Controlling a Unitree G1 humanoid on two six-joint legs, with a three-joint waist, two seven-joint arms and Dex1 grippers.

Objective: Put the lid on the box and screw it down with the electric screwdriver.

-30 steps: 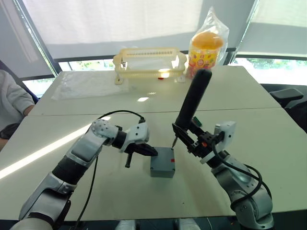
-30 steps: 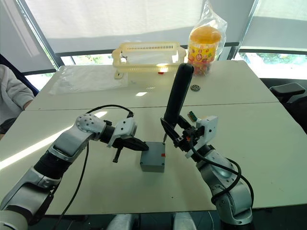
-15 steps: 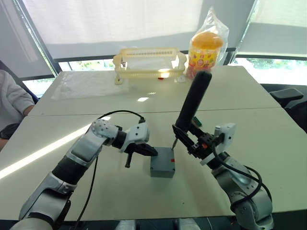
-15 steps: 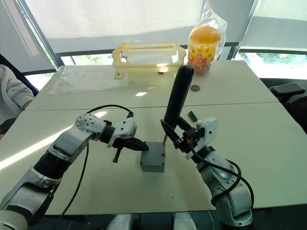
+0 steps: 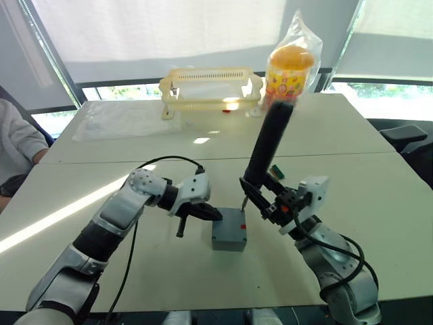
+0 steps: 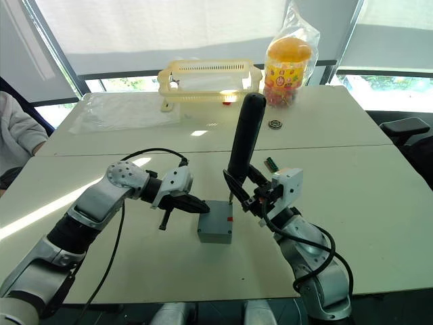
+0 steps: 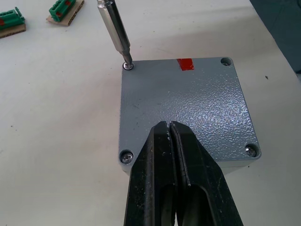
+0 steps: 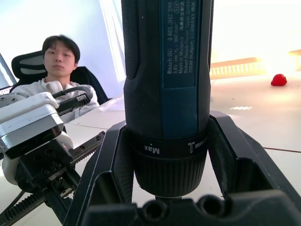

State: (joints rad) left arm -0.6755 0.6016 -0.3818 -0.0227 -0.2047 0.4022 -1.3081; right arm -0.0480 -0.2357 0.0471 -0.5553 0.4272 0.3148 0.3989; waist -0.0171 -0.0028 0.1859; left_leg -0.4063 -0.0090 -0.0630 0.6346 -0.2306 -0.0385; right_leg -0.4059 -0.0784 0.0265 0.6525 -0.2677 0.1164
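Box: the blue-grey box (image 5: 229, 233) stands on the white table (image 5: 379, 183), near its front edge, between the two grippers; a small red mark shows on the side facing the right arm.
Lid: the lid (image 7: 186, 106) lies flat on top of the box, its edges in line with the walls. Screw heads sit in three of its corners; the fourth corner, beside the red mark, shows an open hole.
Electric screwdriver: the electric screwdriver (image 5: 268, 145) stands nearly upright, leaning slightly, with its black body rising well above the box. Its thin metal bit (image 7: 114, 32) points down onto the screw in the lid's far corner, on the side of the right arm.
Right gripper: the right gripper (image 5: 260, 196) clasps the lower body of the screwdriver, one black finger on each side of the collar marked "Max".
Left gripper: the left gripper (image 7: 170, 141) has its two fingers pressed together, with nothing between them; the tips rest on or just over the left part of the lid, and contact cannot be judged.
Green connector blocks: two green connector blocks (image 7: 63, 9) lie on the table beyond the box, apart from it.
Yellow basket: the yellow basket (image 5: 211, 88) stands at the far side of the table.
Snack jar: an orange-lidded jar in a clear bag (image 5: 289, 64) stands just beside the basket.
Person: a seated person (image 8: 55, 70) in a white top is beyond the table's left side.
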